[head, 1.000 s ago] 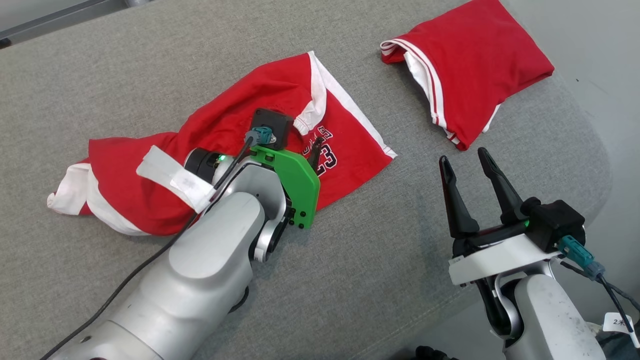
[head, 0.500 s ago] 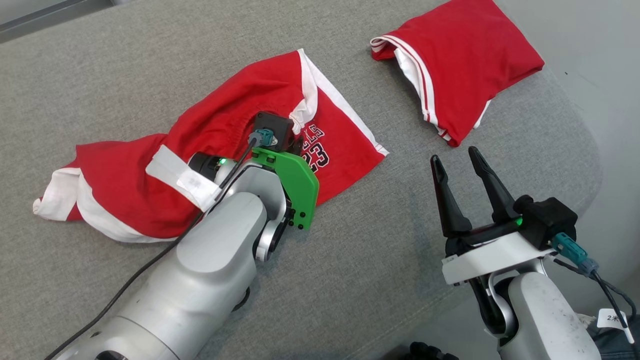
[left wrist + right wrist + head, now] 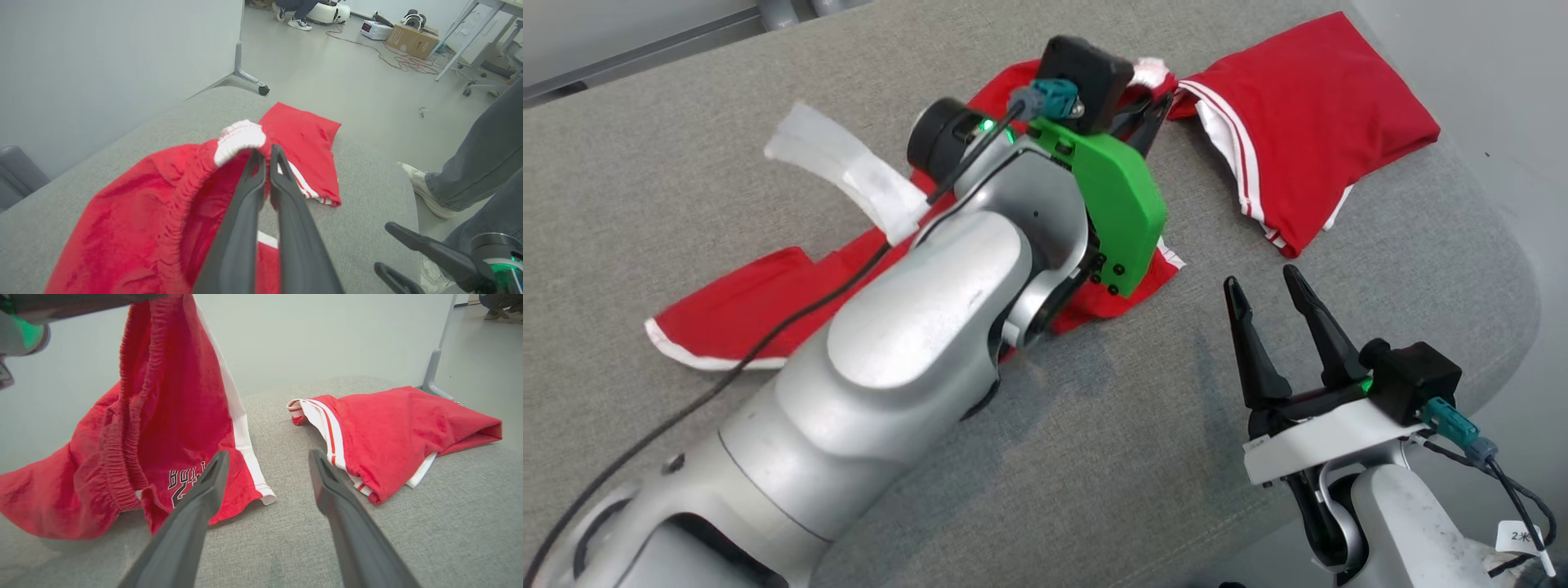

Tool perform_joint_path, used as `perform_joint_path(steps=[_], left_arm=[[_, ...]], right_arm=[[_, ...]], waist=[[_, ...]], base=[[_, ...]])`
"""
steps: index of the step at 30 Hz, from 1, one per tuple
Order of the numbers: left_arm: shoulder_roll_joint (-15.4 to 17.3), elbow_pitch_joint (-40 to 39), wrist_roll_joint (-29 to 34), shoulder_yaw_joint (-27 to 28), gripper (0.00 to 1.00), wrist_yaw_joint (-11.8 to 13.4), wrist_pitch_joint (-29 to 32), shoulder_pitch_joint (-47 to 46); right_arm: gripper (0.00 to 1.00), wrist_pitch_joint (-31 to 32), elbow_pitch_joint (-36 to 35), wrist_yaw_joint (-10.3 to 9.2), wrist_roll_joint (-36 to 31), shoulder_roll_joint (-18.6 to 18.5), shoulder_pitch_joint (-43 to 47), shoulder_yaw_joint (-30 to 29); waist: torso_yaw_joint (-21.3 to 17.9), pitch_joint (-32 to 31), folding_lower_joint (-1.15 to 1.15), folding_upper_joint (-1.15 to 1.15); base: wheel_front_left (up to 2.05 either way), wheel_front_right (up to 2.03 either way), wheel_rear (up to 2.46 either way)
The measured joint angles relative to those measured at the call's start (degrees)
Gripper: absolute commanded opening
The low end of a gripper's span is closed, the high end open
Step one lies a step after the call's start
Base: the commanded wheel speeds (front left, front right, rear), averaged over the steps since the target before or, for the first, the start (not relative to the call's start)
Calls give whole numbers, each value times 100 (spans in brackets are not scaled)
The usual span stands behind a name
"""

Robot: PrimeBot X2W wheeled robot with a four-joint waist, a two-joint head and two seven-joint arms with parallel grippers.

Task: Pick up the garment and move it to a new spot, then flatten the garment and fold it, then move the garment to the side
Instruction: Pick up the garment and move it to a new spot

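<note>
Nearest, the right gripper (image 3: 1261, 279) stands spread and empty. Just beyond it, the red, white-striped basketball shorts (image 3: 163, 416) hang by the waistband, pinched tight in the left gripper (image 3: 266, 151) — their length trails left onto the grey fabric cushion (image 3: 1094, 425).

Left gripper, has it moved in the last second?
Yes. The left gripper, shut on the waistband of the red shorts, has risen and travelled toward the folded red garment, which it now nearly reaches in the head view.
</note>
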Motion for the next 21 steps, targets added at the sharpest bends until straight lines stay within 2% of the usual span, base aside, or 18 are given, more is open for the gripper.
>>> perform_joint_path(steps=[2, 5, 7, 9, 13, 16, 19, 21], left_arm=[[162, -332, -22, 8, 0, -15, 341, -193], [588, -896, -162, -2, 0, -32, 1039, -298], [979, -1346, -368, 10, 0, -11, 1573, -282], [1435, -1896, -568, 120, 0, 125, 2054, -159], [2584, -3111, -860, 363, 0, 552, 2782, 317], [3521, -4019, -979, 563, 0, 895, 3081, 820], [4156, -4798, -1225, 818, 0, 1308, 3038, 1533], [4431, -5186, -1407, 967, 0, 1592, 2794, 2115]], right_arm=[[100, 0, 3, 0, 10, 0, 9, -26], [100, 0, 9, 0, 32, 0, 48, -70], [100, 0, 9, 0, 35, -1, 60, -105], [100, 0, 13, 0, 34, 0, 74, -144], [100, 0, 4, 0, 34, 1, 98, -286], [100, -1, -14, 0, 12, -1, 143, -357], [100, -1, -12, 0, -47, -1, 154, -387], [100, -1, -9, 0, -74, 1, 155, -397]], waist=[[67, -39, 0, 0], [169, -98, 0, 0], [238, -133, 0, 0], [305, -168, 0, 0], [427, -238, 0, 0], [522, -282, 0, 0], [631, -311, 0, 0], [705, -325, 0, 0]], base=[[0, 0, 0], [0, 0, 0], [0, 0, 0], [0, 0, 0], [0, 0, 0], [0, 0, 0], [0, 0, 0], [0, 0, 0]])
